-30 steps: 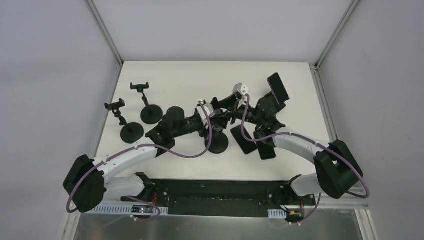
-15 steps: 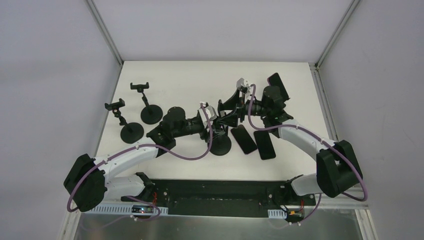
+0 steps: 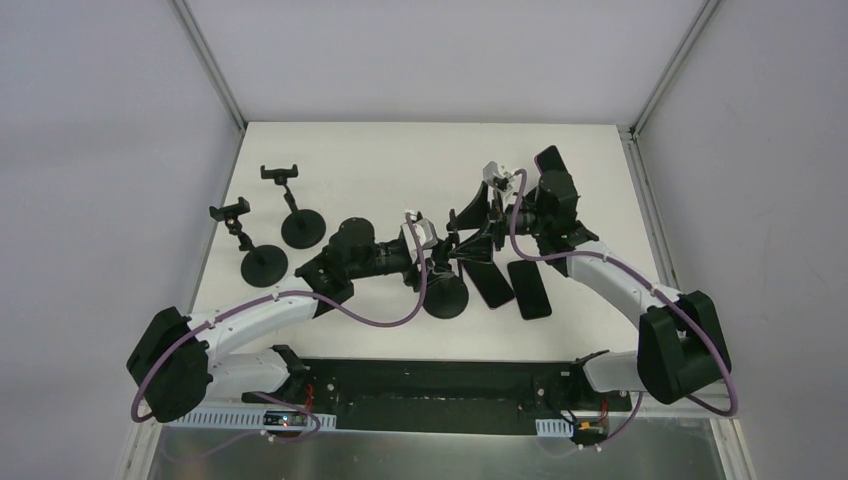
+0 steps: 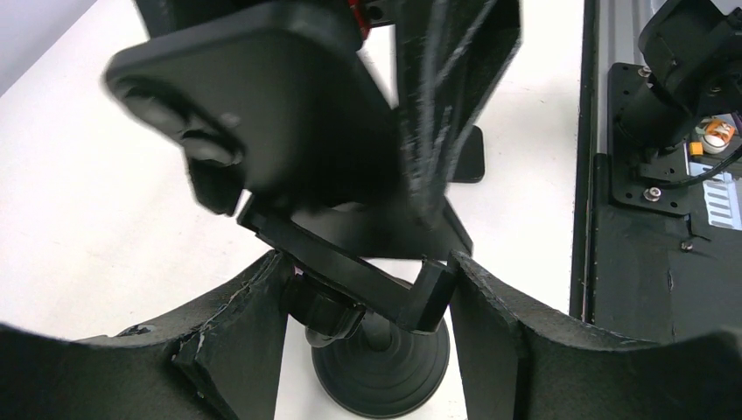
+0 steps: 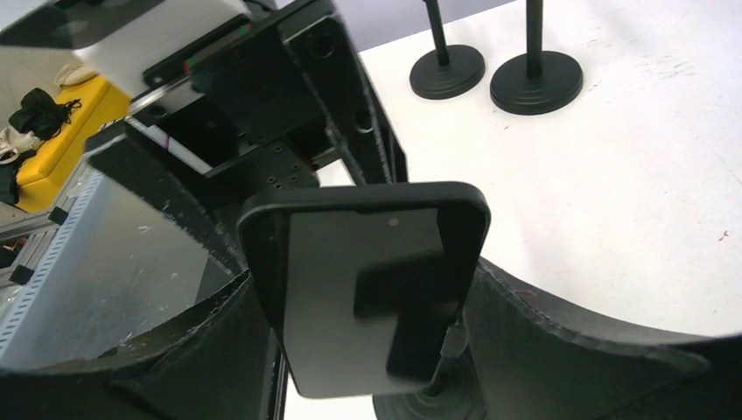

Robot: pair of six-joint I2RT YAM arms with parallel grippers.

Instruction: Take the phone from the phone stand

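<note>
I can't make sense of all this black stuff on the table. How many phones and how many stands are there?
Phones: 4: left flat phone, right flat phone, clamped phone, back phone (partly hidden)
Stands: 3 in plain view: near empty stand, far empty stand, middle stand
Total: 7

1. Black slab phone (image 4: 262, 105): was blurred in your left wrist view, its right side covered.
2. Black round-based phone stand (image 5: 411, 332): base was cropped at your right wrist view's bottom edge.
Overhead, you could separate only the stand's base.
</note>
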